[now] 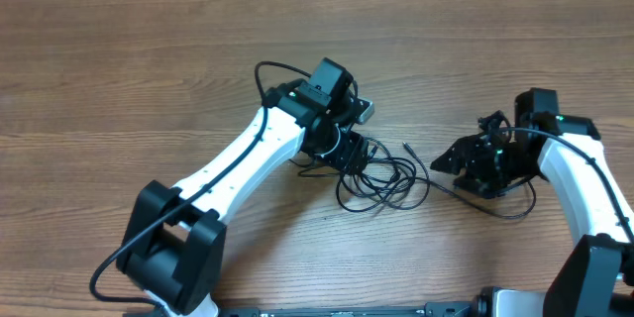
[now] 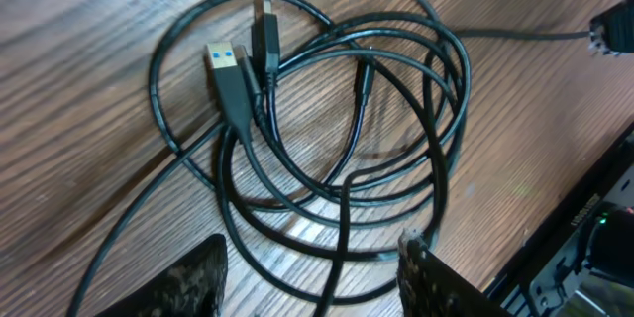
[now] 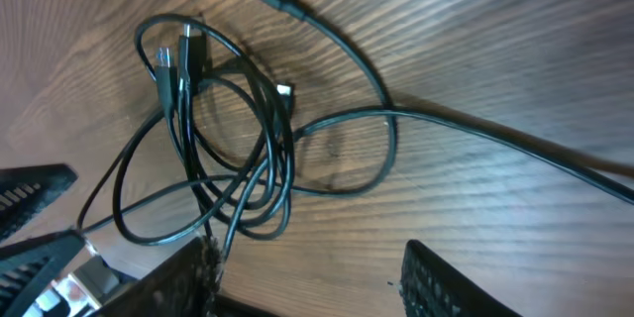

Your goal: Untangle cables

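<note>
Approach step: left jaws, right jaws open and empty over tangled cables (image 2: 406,26). Next, pinch USB plug (image 2: 224,62), pull clear.

Cables (image 1: 381,180) lie hemmed between left claw (image 2: 312,250) and right claw (image 3: 307,250); open table (image 1: 149,59) beyond

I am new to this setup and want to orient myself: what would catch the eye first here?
The tangle of thin black cables at the middle of the wooden table draws the eye first, with a blue-tongued USB plug lying among its loops. The left gripper hangs open over it, and the right gripper is open just beside it.
</note>
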Motion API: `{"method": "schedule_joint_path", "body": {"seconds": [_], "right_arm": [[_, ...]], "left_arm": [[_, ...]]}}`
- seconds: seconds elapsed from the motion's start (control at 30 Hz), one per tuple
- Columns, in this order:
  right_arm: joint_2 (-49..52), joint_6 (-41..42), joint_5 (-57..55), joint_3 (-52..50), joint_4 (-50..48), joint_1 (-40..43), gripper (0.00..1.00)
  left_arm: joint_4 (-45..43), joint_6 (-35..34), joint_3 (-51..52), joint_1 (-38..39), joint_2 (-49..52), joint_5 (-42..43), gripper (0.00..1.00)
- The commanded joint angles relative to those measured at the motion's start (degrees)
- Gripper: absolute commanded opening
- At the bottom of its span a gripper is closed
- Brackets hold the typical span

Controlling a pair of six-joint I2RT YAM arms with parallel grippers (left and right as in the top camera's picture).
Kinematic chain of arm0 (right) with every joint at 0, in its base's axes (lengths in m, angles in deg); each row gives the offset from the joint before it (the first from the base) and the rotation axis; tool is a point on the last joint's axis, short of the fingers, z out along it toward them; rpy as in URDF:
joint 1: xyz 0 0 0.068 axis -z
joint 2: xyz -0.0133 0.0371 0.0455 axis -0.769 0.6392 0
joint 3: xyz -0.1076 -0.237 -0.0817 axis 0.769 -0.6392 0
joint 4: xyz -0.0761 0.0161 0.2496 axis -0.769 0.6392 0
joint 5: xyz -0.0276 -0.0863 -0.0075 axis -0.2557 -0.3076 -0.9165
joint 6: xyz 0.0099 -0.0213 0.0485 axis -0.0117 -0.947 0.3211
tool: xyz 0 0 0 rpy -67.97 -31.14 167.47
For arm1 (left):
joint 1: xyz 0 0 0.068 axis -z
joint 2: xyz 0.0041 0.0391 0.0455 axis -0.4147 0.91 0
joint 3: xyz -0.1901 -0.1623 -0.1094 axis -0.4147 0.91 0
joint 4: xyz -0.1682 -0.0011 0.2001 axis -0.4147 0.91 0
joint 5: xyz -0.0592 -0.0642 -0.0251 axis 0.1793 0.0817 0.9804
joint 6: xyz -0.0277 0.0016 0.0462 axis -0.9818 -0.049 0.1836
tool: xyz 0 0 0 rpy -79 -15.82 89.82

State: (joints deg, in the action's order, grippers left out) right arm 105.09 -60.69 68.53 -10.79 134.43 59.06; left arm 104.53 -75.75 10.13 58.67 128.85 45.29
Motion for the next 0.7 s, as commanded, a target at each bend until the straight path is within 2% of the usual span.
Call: {"method": "schedule_joint_path", "body": {"seconds": [0.0,0.37,0.67], "right_arm": [[-0.26,5.44,1.20,-2.67,-3.17,-1.38,0.55],[-0.26,13.51,1.22,-9.60,-15.17,-7.06,0.51],[-0.26,23.50,0.00,-15.19,-25.53,-11.76,0.38]], "left_arm": [[-0.44,-0.85,-0.46,1.33,2.56,2.38,0.55],[-0.81,-0.83,-0.46,3.72,4.50,2.78,0.54],[-0.13,-0.85,-0.44,3.78,4.63,2.43,0.52]]}}
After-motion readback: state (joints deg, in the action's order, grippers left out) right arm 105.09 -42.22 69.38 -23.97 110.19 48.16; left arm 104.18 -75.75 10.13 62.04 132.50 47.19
